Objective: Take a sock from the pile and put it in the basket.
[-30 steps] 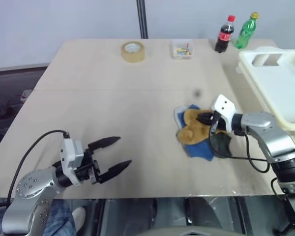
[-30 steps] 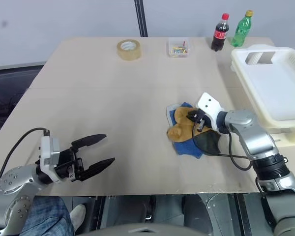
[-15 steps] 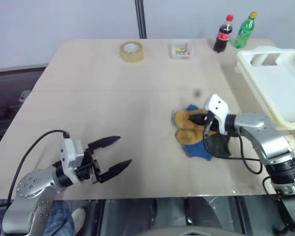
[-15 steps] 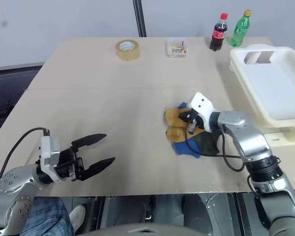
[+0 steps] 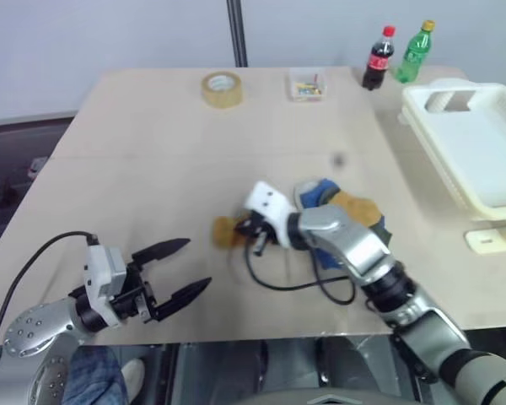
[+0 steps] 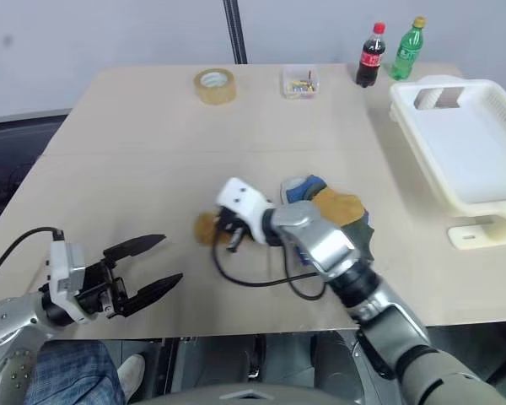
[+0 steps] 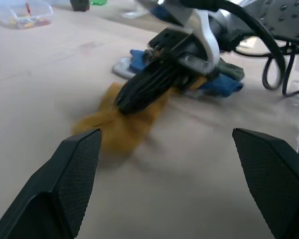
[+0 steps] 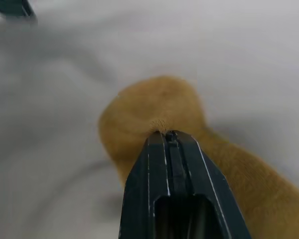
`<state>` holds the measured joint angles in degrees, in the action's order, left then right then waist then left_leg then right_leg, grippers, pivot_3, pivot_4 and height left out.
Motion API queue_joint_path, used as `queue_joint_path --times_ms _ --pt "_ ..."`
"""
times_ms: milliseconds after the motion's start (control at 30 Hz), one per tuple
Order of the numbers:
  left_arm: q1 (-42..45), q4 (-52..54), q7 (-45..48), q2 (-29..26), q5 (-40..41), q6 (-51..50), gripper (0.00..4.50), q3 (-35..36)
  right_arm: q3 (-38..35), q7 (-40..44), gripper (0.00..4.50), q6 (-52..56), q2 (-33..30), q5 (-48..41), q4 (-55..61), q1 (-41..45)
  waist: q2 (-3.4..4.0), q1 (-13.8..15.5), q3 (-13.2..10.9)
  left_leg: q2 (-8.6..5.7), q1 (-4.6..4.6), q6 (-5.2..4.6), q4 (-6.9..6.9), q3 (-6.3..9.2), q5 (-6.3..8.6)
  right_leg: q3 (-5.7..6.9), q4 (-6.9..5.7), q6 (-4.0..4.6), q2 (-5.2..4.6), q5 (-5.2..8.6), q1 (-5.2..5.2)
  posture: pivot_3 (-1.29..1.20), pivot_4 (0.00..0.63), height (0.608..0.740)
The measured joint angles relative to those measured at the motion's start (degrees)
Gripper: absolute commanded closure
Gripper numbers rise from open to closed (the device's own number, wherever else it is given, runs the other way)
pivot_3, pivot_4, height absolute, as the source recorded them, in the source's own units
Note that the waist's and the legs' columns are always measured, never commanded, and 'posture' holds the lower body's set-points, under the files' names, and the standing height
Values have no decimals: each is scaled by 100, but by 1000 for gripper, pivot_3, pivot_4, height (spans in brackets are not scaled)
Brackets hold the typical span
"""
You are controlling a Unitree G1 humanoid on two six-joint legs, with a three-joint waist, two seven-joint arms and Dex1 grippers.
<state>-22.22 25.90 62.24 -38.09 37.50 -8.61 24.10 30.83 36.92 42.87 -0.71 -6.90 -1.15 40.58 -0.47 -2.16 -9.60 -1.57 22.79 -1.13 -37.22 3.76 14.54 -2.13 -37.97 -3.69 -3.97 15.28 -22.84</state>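
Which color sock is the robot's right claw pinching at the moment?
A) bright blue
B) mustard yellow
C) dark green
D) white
B: the right gripper has its black fingers closed on a mustard yellow sock, pulled out onto the table apart from the pile, where the blue ones lie.

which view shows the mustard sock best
The right wrist view: the mustard sock sits pinched at the right gripper tips. The left wrist view shows it blurred on the table; the eye views show a small patch beside the gripper.
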Motion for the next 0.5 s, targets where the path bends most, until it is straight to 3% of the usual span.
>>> queue_joint_path --times_ms 33,167,300,500 --pt "-48 23 -6 4 0 22 0 27 -23 -99 2567 -13 145 6 -75 45 0 1 0 -5 0 0 0 0 0 1 1 0 1 0 0 0 150 738" --pt "-155 42 -16 25 1 28 0 34 -303 -378 894 -64 555 -43 -197 52 -2 -13 2 -10 1 -1 1 1 0 0 2 -1 2 0 0 0 150 738" --pt "-169 53 -19 28 1 42 0 33 -421 -215 894 -55 145 -85 61 104 -3 9 2 -14 1 -1 0 4 1 6 4 -1 1 0 2 0 150 738" --pt "-16 28 2 25 -8 47 0 1 -603 189 894 4 -1153 26 244 90 -1 -27 1 -8 1 -2 4 0 0 1 2 0 3 0 0 0 150 738"
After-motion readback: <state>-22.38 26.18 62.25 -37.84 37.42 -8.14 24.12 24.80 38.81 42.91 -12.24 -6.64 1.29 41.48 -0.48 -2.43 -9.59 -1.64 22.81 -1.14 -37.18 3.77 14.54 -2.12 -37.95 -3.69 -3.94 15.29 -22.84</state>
